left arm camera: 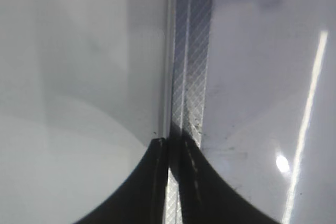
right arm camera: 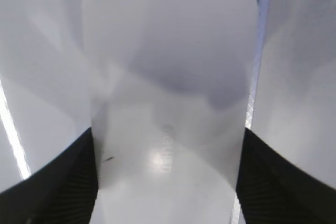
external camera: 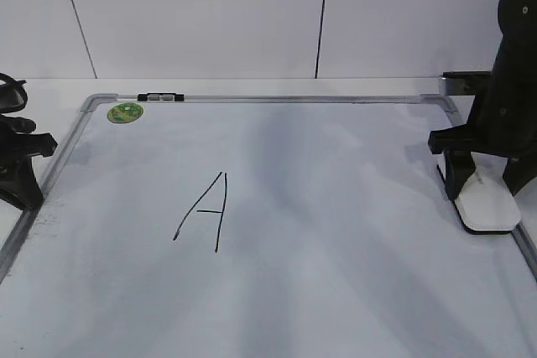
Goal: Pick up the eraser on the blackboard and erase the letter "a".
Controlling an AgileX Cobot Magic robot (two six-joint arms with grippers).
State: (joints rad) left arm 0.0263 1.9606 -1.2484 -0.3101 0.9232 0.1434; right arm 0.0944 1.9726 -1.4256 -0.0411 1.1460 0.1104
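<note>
Eraser between right fingers, gripped at blackboard edge; left fingers closed (empty), magnet far off.

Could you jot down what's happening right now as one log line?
right gripper: jaws around eraser, at blackboard right edge | left gripper: shut, idle over left frame | capital A: intact

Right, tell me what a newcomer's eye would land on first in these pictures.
First, the tall black capital A, drawn left of centre on the blackboard; no small "a" shows. Next, the right end effector at the board's right edge, its fingers either side of the white eraser. Then the round green magnet in the far left corner.
</note>
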